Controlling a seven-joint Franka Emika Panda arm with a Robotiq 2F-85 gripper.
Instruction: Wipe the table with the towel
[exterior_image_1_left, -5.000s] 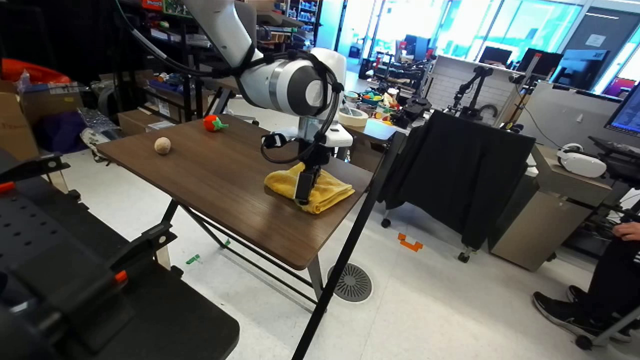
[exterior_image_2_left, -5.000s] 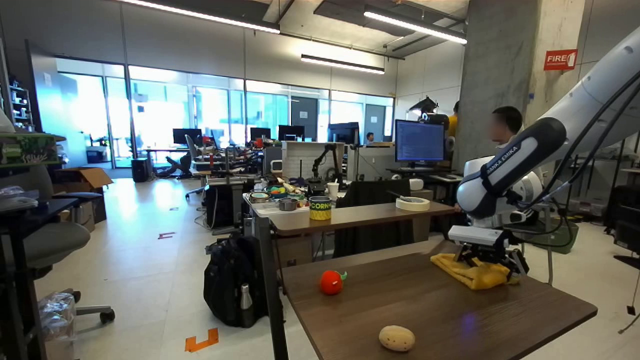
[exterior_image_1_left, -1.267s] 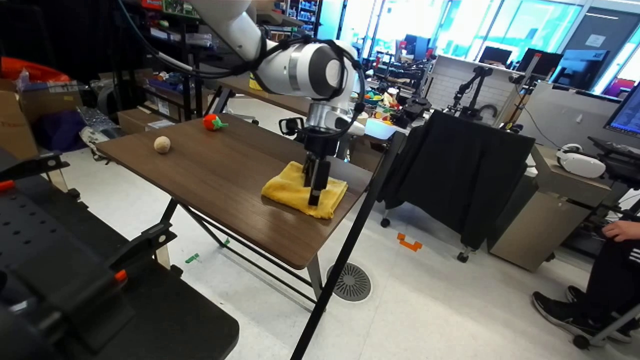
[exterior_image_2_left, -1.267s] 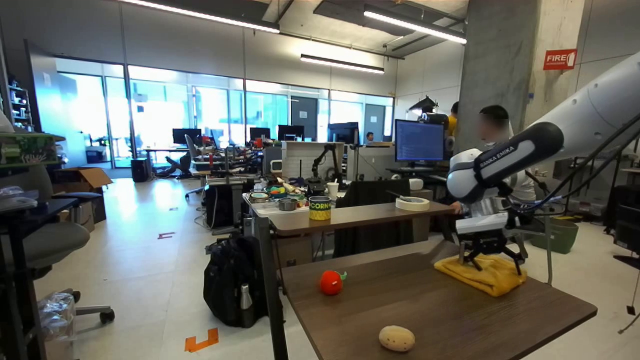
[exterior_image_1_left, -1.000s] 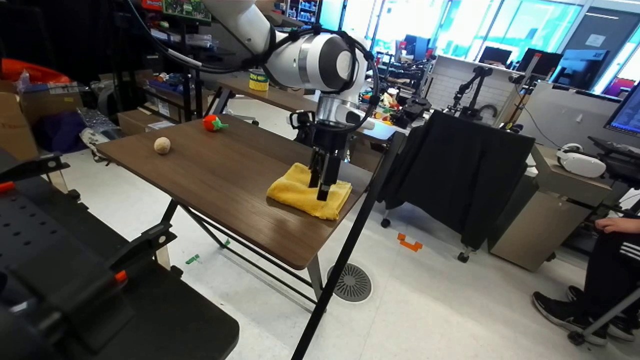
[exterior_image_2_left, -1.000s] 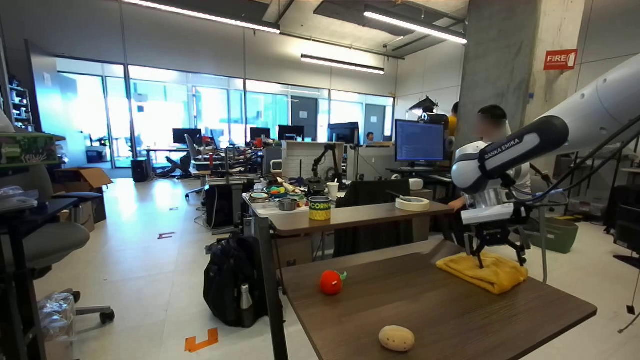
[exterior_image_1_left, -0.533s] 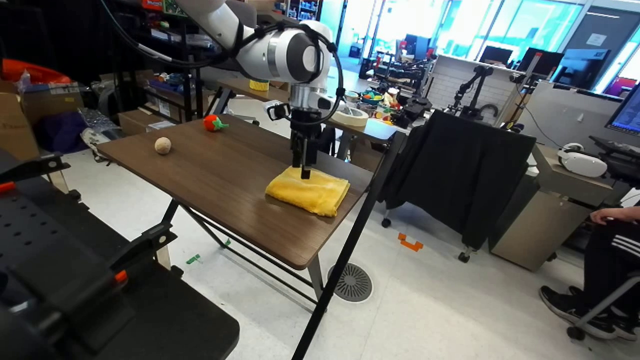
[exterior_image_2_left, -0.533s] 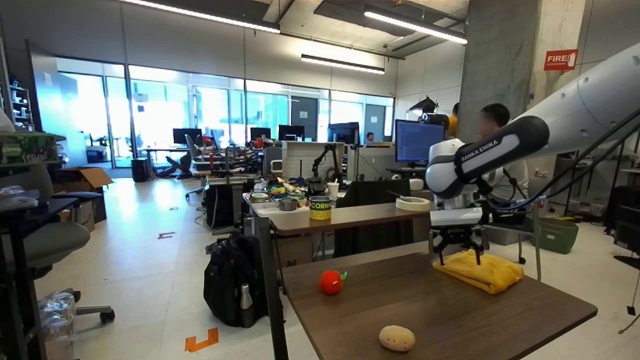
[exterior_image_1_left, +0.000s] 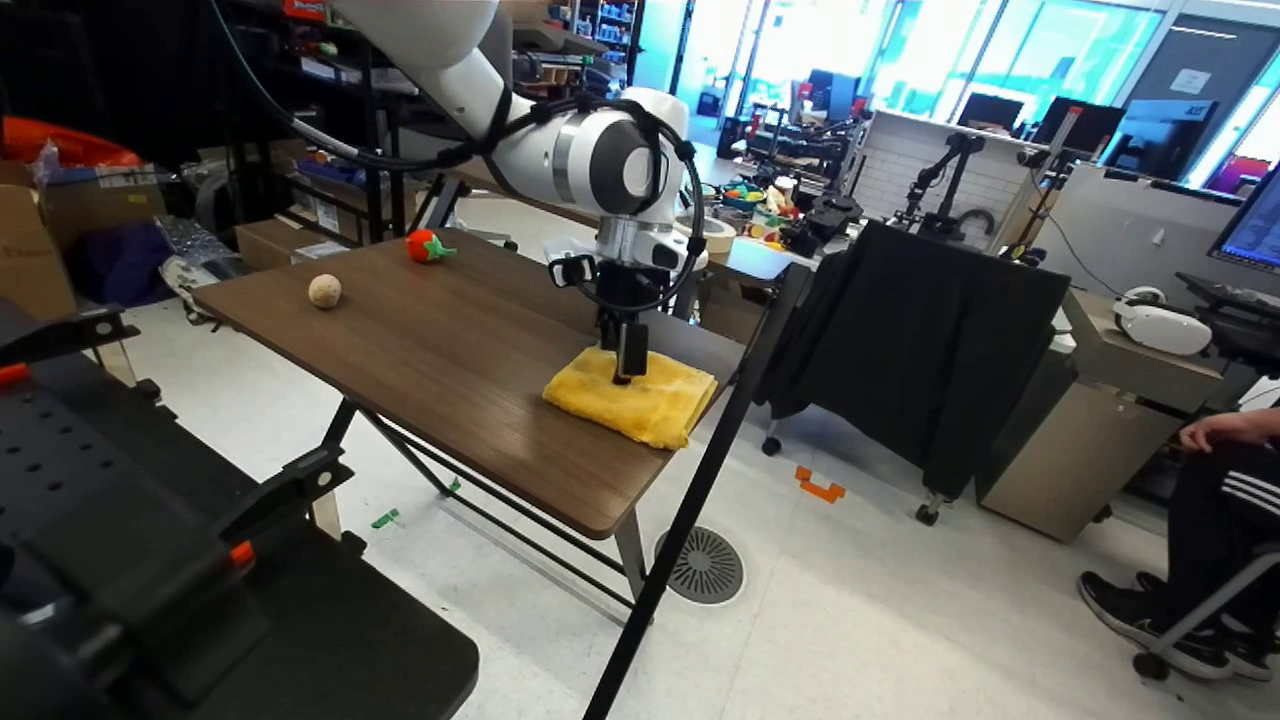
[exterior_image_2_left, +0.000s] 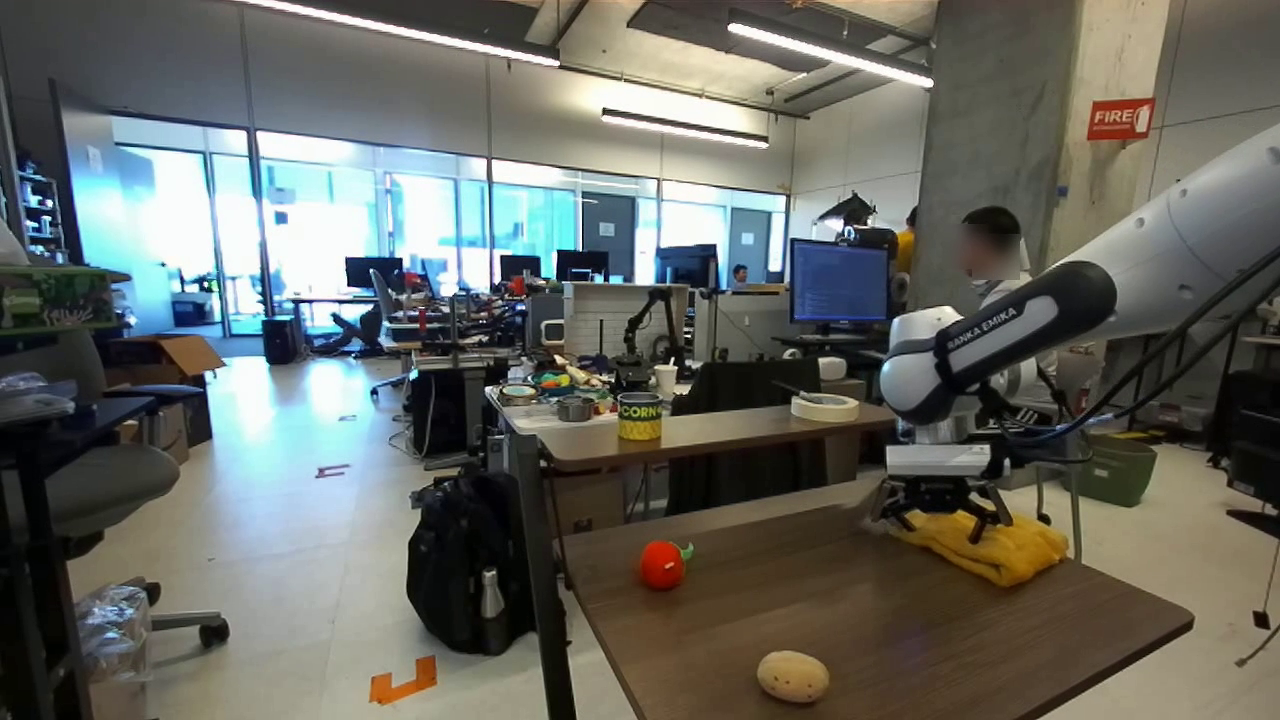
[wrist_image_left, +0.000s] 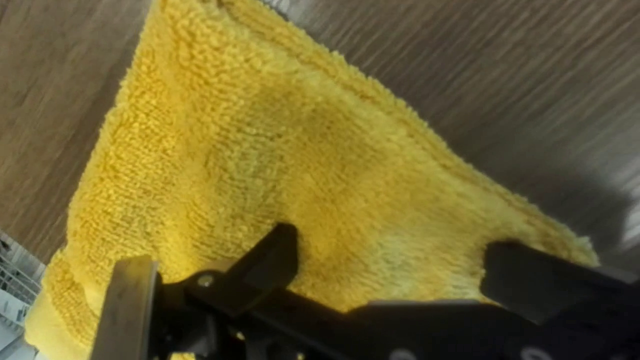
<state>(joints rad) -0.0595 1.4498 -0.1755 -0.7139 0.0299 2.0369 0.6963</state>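
Observation:
The yellow folded towel (exterior_image_1_left: 660, 405) lies on the dark brown table (exterior_image_1_left: 430, 345) near its end, one corner reaching the table's edge. It also shows in an exterior view (exterior_image_2_left: 1015, 560) and fills much of the wrist view (wrist_image_left: 240, 150). My gripper (exterior_image_1_left: 615, 365) is down at the towel, pointing downward. In the wrist view, the gripper's fingers (wrist_image_left: 390, 252) stand wide apart with flat cloth between and under them. The fingertips appear to press on the towel's top, and no fold is pinched. The table shows in an exterior view (exterior_image_2_left: 900, 640) too.
A red-orange toy with green leaves (exterior_image_1_left: 425, 246) and a beige ball-like toy (exterior_image_1_left: 325, 291) sit towards the table's other end. A slanting black metal leg (exterior_image_1_left: 690, 500) stands by the table's edge. A second table with a can (exterior_image_2_left: 640, 416) and tape roll (exterior_image_2_left: 825, 407) stands behind.
Over the last half second my gripper has come down onto the towel and moved right in both exterior views. The towel has slid slightly right, towards the table's edge. The fingers look wider apart.

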